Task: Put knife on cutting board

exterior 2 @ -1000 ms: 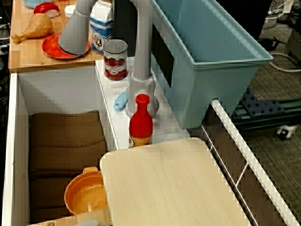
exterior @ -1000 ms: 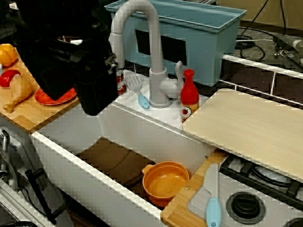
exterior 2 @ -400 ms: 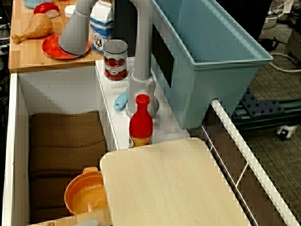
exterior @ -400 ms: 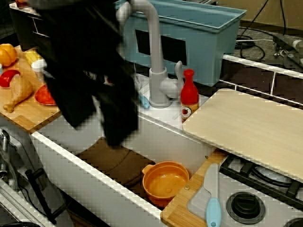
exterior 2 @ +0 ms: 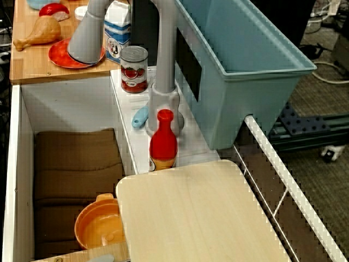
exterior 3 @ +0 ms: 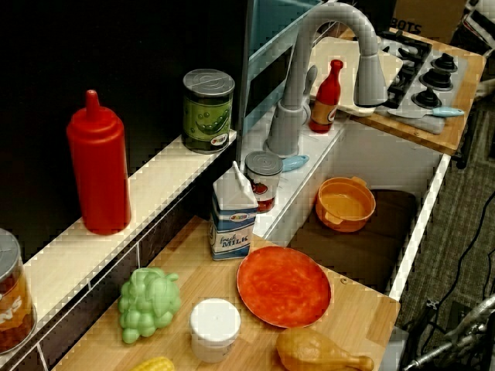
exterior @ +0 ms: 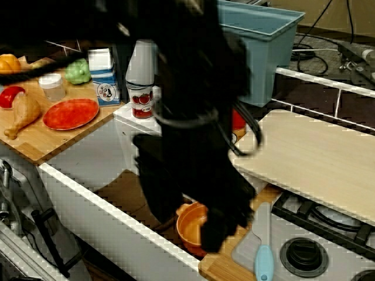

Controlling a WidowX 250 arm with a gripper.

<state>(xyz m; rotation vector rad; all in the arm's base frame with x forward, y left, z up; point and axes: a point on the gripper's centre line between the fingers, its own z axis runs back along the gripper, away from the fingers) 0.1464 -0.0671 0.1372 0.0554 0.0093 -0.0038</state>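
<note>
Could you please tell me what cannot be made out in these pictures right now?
- Gripper: in the front view the dark blurred arm fills the middle; its jaws cannot be made out.
- Knife: that arm borders its blade; tiny in the far view.
- Orange pot: half covered by the arm.
- Cutting board: cut off by the bottom edge in the view from above.

arm [exterior: 187, 117]: black, bulky, blurred | cable [exterior: 249, 132]: black loop | markings: unreadable
</note>
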